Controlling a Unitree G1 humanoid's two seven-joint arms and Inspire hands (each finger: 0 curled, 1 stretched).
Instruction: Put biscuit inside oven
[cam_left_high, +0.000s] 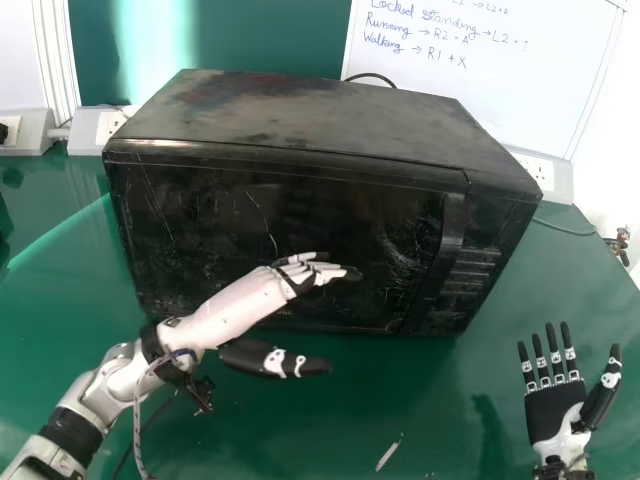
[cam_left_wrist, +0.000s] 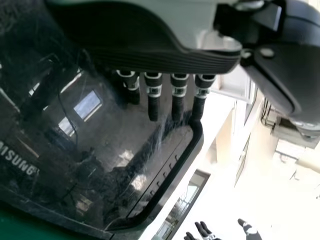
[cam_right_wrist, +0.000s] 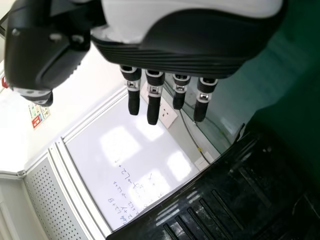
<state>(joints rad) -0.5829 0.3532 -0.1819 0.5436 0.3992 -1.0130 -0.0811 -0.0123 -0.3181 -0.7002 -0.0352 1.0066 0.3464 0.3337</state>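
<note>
A black oven (cam_left_high: 290, 220) stands on the green table with its door closed; its handle (cam_left_high: 440, 250) runs down the door's right side. My left hand (cam_left_high: 300, 272) is before the middle of the door, left of the handle, fingers straight; whether it touches the door I cannot tell. In the left wrist view the left hand (cam_left_wrist: 165, 97) extends over the glossy door (cam_left_wrist: 100, 145). At the front right, clear of the oven, my right hand (cam_left_high: 555, 405) has its fingers straight and holds nothing. In the right wrist view the right hand (cam_right_wrist: 165, 95) is near the oven's control side (cam_right_wrist: 215, 210).
The green table (cam_left_high: 350, 430) extends in front of the oven, with a small whitish scrap (cam_left_high: 388, 453) near its front edge. Behind stand a whiteboard (cam_left_high: 500, 90) and socket boxes (cam_left_high: 545, 178). A cable lies at the back right.
</note>
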